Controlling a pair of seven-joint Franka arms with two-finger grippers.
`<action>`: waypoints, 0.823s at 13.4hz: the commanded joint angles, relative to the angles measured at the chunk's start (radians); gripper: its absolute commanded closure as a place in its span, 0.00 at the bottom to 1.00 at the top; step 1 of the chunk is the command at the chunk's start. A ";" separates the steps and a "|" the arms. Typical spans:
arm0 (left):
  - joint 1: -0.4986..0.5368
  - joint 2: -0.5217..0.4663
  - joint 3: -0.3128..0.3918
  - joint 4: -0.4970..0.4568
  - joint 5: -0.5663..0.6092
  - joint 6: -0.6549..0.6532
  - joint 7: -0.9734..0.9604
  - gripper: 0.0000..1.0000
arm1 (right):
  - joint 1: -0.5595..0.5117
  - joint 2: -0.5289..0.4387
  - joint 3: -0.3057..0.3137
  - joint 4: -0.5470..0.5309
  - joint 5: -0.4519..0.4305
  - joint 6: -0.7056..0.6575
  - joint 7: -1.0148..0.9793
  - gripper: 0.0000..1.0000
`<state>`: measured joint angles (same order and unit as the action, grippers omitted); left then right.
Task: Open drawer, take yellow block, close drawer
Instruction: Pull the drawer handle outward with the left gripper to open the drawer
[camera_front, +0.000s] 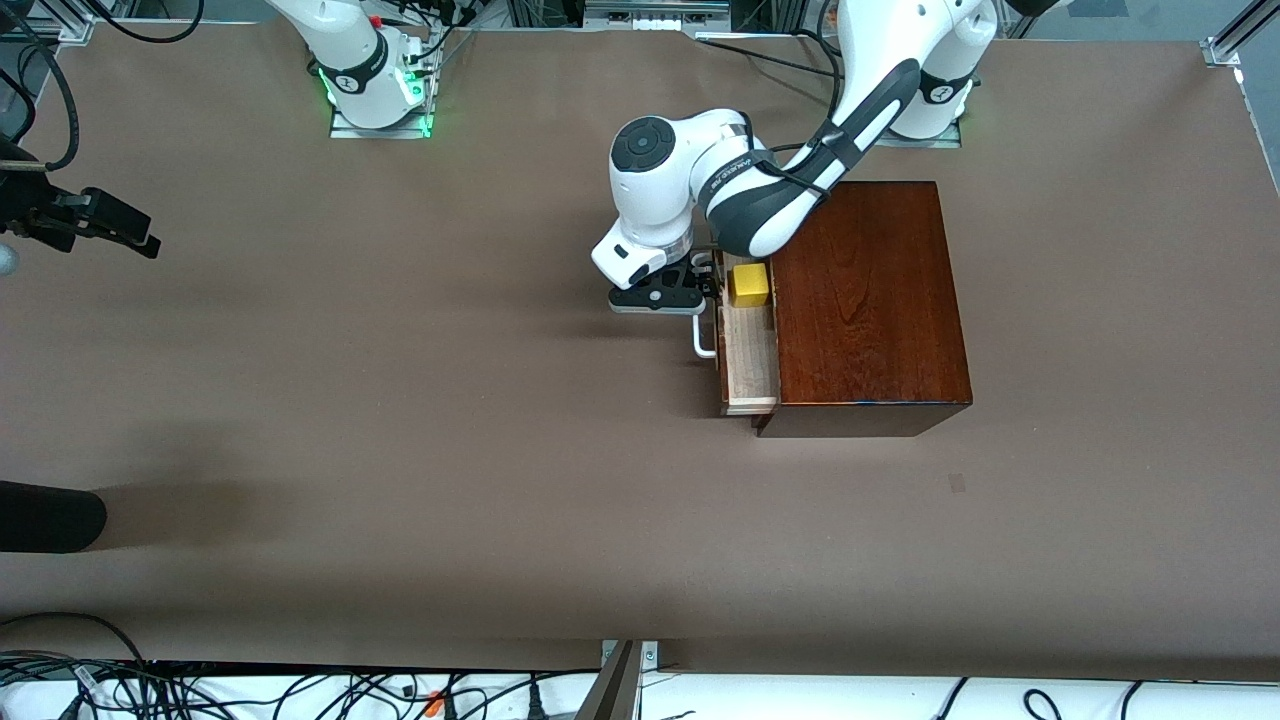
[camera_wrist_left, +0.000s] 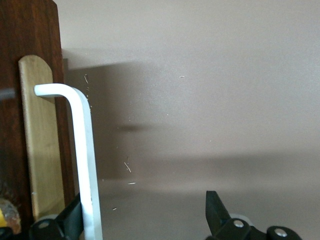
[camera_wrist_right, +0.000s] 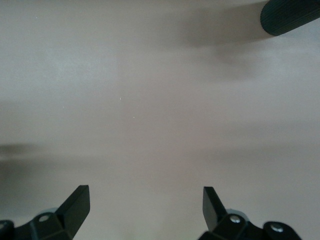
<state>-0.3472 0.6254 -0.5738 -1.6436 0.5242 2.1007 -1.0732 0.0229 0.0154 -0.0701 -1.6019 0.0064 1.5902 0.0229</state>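
Flanking white handle (camera_wrist_left: 85, 160): left fingers (camera_wrist_left: 216, 206)

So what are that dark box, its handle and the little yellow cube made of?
The box looks like glossy reddish-brown wood: grain and sheen show. Its handle is a smooth white bar, perhaps painted metal or plastic. The cube, in the open drawer, is plain matte yellow; material unclear.

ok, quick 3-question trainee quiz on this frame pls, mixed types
1. True or false: the drawer is partly open.
2. What lies in the drawer? A) red ball B) yellow block C) nothing
3. Fill in: the left claw is open at the white ____, one finger either side of the bar.

Key: 1 true. 2 B. 3 handle. The right claw waits open over bare table at the right arm's end.
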 joint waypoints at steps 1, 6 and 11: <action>-0.024 0.040 0.000 0.099 0.002 0.002 0.033 0.00 | -0.009 -0.005 0.006 0.010 0.000 -0.016 -0.012 0.00; -0.042 0.053 0.000 0.133 0.007 -0.025 0.033 0.00 | -0.008 -0.003 0.006 0.010 0.000 -0.016 -0.012 0.00; -0.039 0.036 -0.003 0.143 0.000 -0.072 0.038 0.00 | -0.008 -0.005 0.006 0.010 0.000 -0.016 -0.012 0.00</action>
<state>-0.3803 0.6542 -0.5742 -1.5462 0.5250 2.0816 -1.0620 0.0229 0.0154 -0.0700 -1.6019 0.0064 1.5902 0.0228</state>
